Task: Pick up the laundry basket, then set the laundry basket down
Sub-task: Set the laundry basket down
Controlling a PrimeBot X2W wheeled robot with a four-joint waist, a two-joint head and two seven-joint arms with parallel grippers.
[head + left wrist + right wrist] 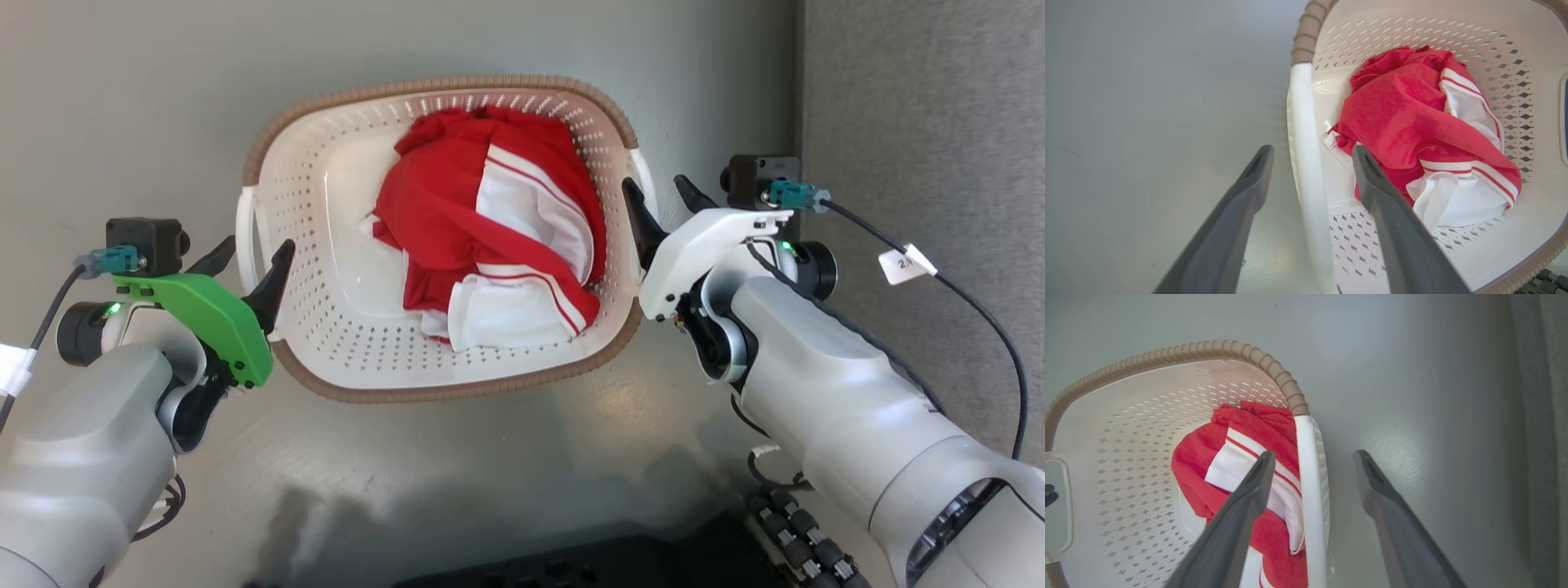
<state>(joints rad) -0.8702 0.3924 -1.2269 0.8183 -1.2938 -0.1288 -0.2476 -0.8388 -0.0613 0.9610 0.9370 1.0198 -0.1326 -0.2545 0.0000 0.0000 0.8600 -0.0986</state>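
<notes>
The laundry basket (326,245), cream-white with a brown rim, sits on the grey floor in the middle of the head view and holds a crumpled red and white garment (490,229). My left gripper (255,243) is open, one finger on each side of the basket's left white handle (1304,122). My right gripper (653,182) is open too and straddles the right handle (1306,490), inner finger over the garment (1241,433). In both wrist views the handle bar runs between the fingers with gaps on each side, for the left gripper (1311,149) and the right gripper (1314,453).
A darker textured strip (922,98) runs down the right side beyond the grey floor (122,98). My dark base (571,563) shows at the bottom edge. A black cable with a white tag (906,263) hangs off the right wrist.
</notes>
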